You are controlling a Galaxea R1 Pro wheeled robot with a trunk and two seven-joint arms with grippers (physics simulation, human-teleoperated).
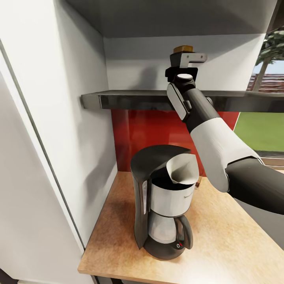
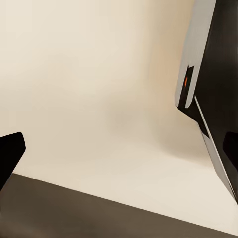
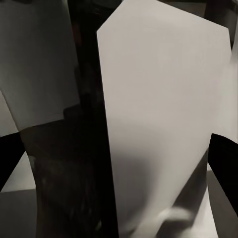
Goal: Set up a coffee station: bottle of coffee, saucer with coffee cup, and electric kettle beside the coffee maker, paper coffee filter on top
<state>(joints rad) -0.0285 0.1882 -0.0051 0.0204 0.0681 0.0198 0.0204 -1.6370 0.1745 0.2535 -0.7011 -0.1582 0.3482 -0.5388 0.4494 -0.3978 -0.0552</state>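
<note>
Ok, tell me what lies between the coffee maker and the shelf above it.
In the head view, the paper coffee filter sits on the coffee maker; above it, the right arm crosses the red wall up to the shelf.

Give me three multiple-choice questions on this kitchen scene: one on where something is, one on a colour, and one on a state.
1. Where is the filter?
A. On top of the coffee maker
B. On the shelf
C. Flat on the counter

2. What colour is the wall panel behind the coffee maker?
A. Blue
B. Red
C. Green

3. How is the right arm posed?
A. Hanging below the counter
B. Gripping the carafe
C. Raised, with its end effector at shelf height

Answers:
1. A, the white cone sits in the machine's top opening.
2. B, the panel under the shelf is bright red.
3. C, the arm reaches up to the shelf, and the end effector is beside the bottle's amber top.
</note>
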